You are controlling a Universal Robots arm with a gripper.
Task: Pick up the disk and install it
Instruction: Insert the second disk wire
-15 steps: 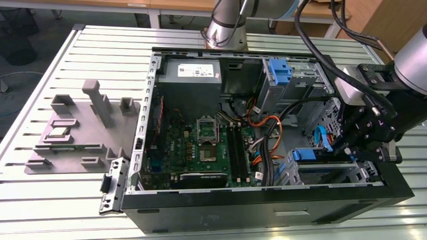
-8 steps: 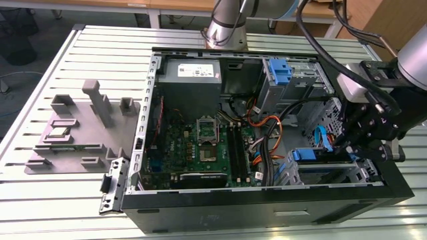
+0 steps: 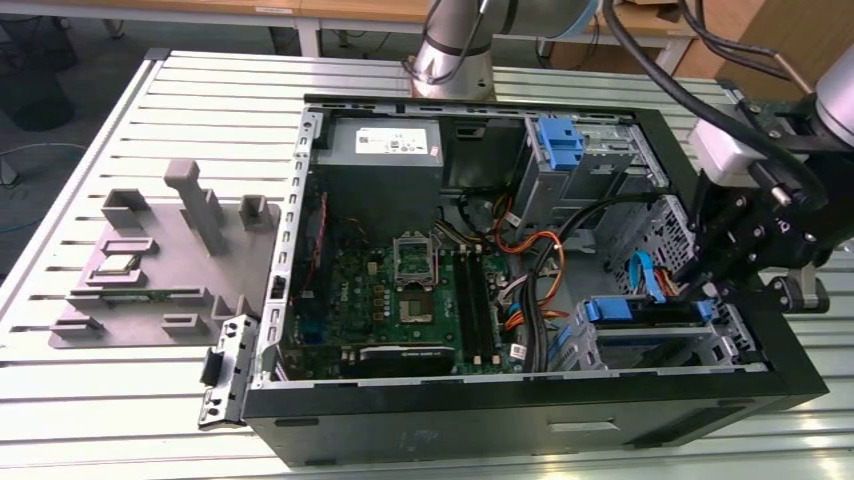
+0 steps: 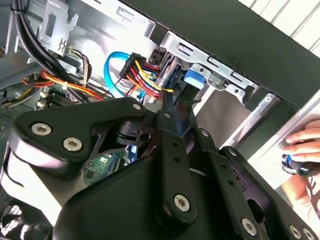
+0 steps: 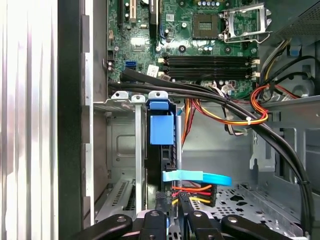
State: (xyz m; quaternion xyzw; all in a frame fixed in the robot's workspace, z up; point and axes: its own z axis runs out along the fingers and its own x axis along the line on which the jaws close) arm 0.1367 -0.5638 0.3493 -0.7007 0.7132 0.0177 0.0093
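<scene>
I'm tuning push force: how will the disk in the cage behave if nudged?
The disk is probably rigid and heavy for its size, as it looks like a solid slab. Standing edge-on between the cage walls, it should slide on its blue rails rather than tip. The cables at its end may resist a little.

A workshop: slotted aluminium bench (image 3: 107, 420), opened computer case (image 3: 534, 420) (grey fixture plate (image 3: 147, 300) alongside).
</scene>
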